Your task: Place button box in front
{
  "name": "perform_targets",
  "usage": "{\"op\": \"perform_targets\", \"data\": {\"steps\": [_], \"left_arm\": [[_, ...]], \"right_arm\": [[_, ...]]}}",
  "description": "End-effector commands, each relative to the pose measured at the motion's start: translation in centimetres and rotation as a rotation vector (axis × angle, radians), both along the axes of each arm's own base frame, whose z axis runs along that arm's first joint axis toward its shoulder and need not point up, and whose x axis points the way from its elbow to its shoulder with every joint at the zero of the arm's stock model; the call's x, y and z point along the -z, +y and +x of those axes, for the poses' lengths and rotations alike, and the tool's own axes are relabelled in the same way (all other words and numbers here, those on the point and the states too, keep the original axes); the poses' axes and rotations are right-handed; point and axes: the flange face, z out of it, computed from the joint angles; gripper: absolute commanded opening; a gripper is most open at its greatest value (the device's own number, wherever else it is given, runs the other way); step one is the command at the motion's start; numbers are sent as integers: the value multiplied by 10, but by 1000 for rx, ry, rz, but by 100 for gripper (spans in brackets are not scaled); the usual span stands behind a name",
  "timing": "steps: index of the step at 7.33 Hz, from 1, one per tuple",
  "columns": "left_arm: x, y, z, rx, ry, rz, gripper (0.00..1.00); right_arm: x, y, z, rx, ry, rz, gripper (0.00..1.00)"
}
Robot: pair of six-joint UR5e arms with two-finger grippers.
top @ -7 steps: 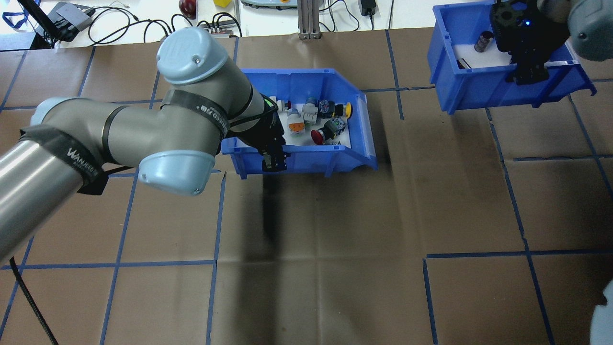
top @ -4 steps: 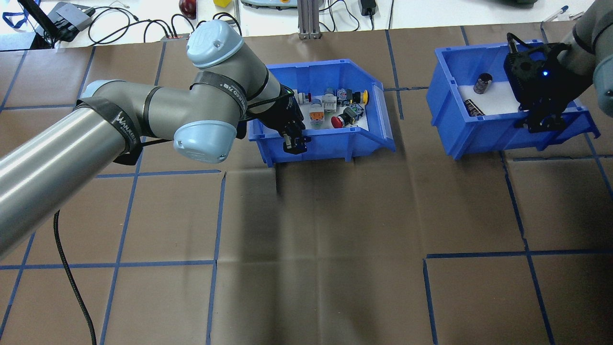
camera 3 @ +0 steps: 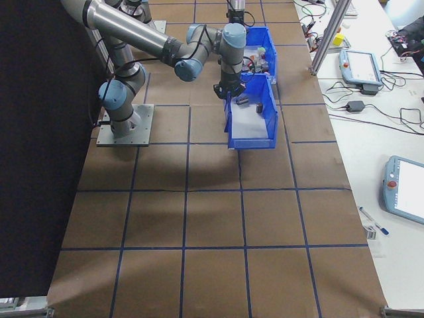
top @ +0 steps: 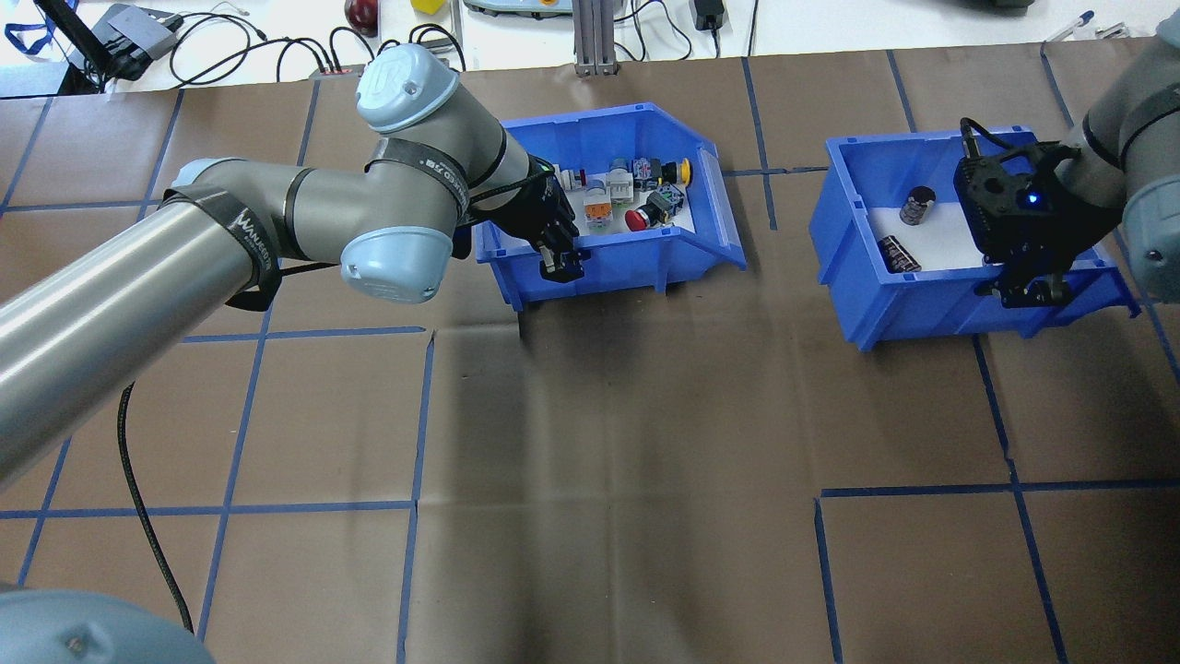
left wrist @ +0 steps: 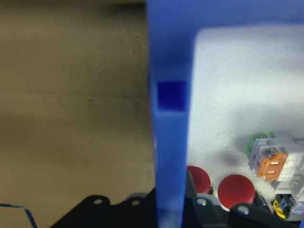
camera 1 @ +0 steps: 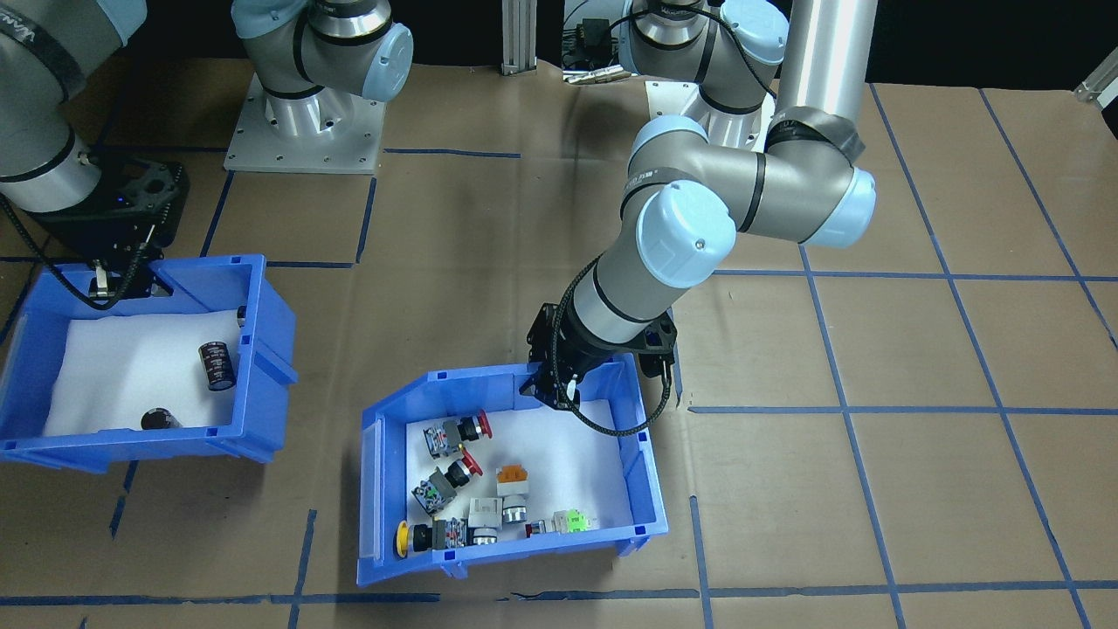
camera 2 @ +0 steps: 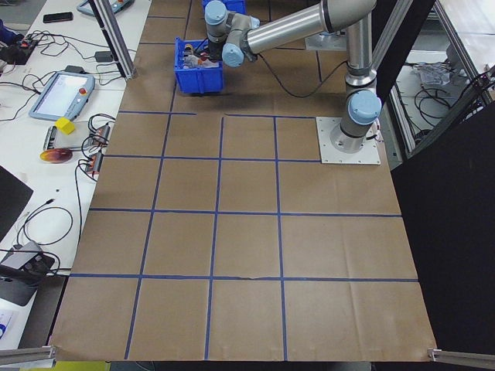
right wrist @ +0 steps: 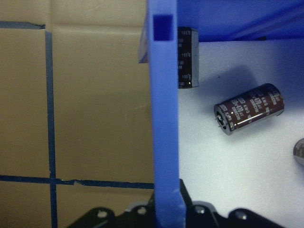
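Note:
The button box (top: pixel 645 263), a blue bin with white foam and red, yellow, orange and green push-buttons, sits at the table's far middle. My left gripper (top: pixel 560 265) is shut on its near wall. The left wrist view shows that wall (left wrist: pixel 168 142) running between the jaws, with red caps (left wrist: pixel 235 183) inside. From the front the button box (camera 1: pixel 651 489) lies below the left gripper (camera 1: pixel 555 389). My right gripper (top: pixel 1028 290) is shut on the near wall of the capacitor bin (top: pixel 922 304), whose wall (right wrist: pixel 164 118) and a dark capacitor (right wrist: pixel 249 109) fill the right wrist view.
Brown paper with a blue tape grid (top: pixel 415 415) covers the table. An aluminium post (top: pixel 590 37) and cables (top: pixel 230 41) stand beyond the far edge. The two bins are about a hand's width apart.
The left arm has carried the button box farther from the robot, toward the far edge. The right arm has brought the capacitor bin down and nearer the robot. Both grips are unchanged.

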Motion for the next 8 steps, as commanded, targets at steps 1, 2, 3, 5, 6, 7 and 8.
{"op": "perform_targets", "data": {"steps": [1, 2, 3, 5, 6, 7, 8], "left_arm": [[9, -9, 1, 6, 0, -10, 16], [13, -20, -1, 21, 0, -18, 20], [15, -28, -3, 70, -7, -44, 36], [13, -30, -3, 170, -21, -91, 53], [-4, -26, -4, 237, -24, -139, 54], [-9, -25, -4, 337, -33, -186, 55], [-18, -22, -4, 424, -41, -232, 55]], "right_arm": [[3, 8, 3, 12, -1, 5, 5], [6, 17, 6, 31, -4, 9, 5], [4, 25, 9, 53, -1, 2, 5], [8, 30, 12, 58, -4, 5, 5], [5, 39, 17, 74, -2, -5, 5], [7, 54, 22, 84, -2, -5, 5], [9, 69, 27, 87, -1, -10, 6]]}}
